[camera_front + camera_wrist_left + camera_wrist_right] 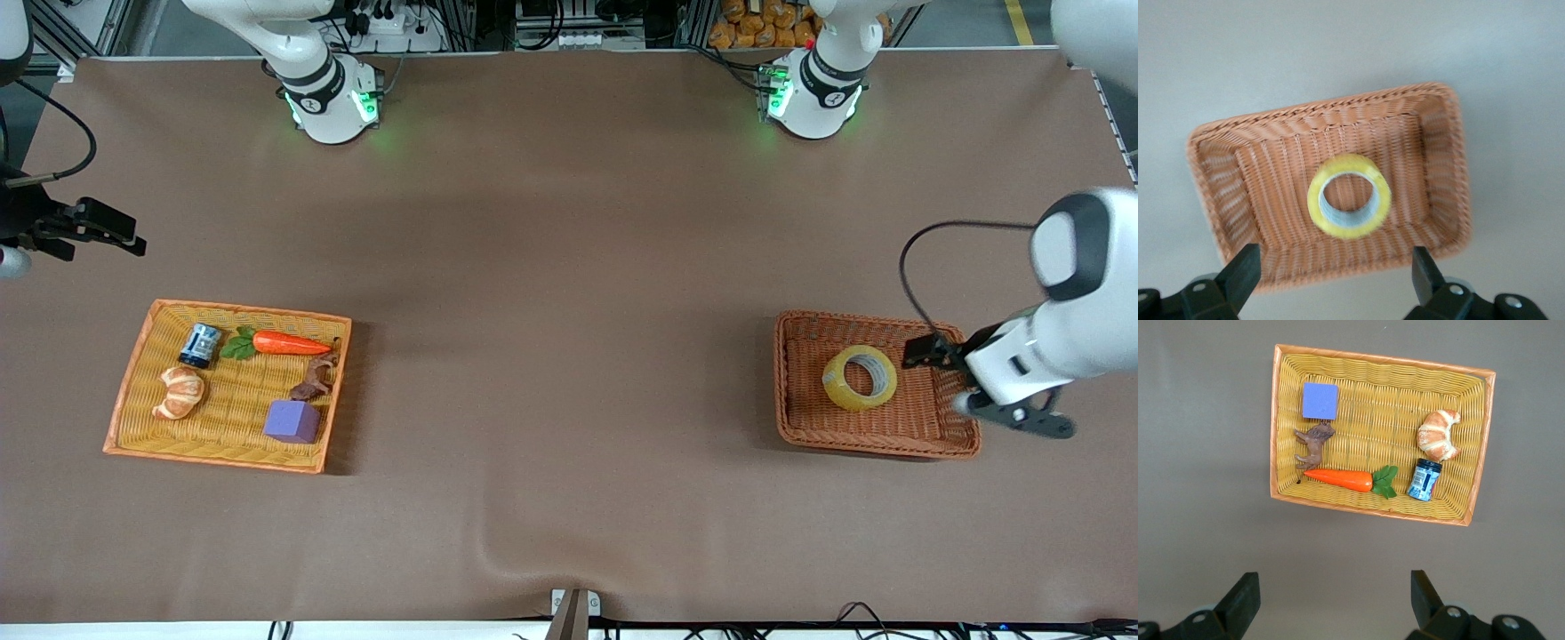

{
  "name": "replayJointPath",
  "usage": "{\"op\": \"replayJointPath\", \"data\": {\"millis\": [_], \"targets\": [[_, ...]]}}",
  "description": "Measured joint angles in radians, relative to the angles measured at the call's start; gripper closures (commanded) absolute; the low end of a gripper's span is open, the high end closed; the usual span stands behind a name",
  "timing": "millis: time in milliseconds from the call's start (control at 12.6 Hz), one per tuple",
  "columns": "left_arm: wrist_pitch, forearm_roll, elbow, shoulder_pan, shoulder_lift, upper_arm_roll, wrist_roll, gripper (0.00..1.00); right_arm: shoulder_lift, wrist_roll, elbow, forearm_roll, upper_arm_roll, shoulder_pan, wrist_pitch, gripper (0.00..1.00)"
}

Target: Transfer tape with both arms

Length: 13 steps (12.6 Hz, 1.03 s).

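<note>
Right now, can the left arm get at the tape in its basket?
Probably yes: the left gripper hangs open over the brown basket, and the tape lies alone there, nothing covering it.

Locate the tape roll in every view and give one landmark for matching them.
Front view: the tape lies in the brown wicker basket, toward the left arm's end of the table.
Left wrist view: tape mid-picture, in that basket.
Right wrist view: not in it.
Shared landmark: the brown basket.

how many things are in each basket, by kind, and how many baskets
baskets: 2, yellow basket and brown basket
tape: 1
carrot: 1
croissant: 1
purple cube: 1
blue can: 1
brown animal figure: 1
total: 8
</note>
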State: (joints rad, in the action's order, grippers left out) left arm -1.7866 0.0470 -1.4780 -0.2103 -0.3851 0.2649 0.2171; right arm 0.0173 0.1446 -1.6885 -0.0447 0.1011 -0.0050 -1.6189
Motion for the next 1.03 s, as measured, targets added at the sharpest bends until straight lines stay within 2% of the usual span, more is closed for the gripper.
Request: {"op": "replayJointPath", "data": {"millis": [238, 634, 872, 1030], "targets": [[0.12, 0.0, 0.075, 0.013, 0.093, 0.015, -0.144, 0.0, 0.0, 0.0, 0.0, 0.0, 0.0, 0.0, 0.0, 0.0], [0.243, 0.0, 0.076, 0.049, 0.25, 0.006, -0.216, 0.0, 0.0, 0.0, 0.0, 0.0, 0.002, -0.001, -0.001, 0.0], [0.287, 0.0, 0.046, 0.222, 0.305, -0.167, -0.217, 0.0, 0.0, 0.0, 0.0, 0.0, 0.002, -0.001, -0.001, 0.0], [0.29, 0.0, 0.02, 0.269, 0.331, -0.216, -0.217, 0.0, 0.0, 0.0, 0.0, 0.0, 0.002, -0.001, -0.001, 0.0]]}}
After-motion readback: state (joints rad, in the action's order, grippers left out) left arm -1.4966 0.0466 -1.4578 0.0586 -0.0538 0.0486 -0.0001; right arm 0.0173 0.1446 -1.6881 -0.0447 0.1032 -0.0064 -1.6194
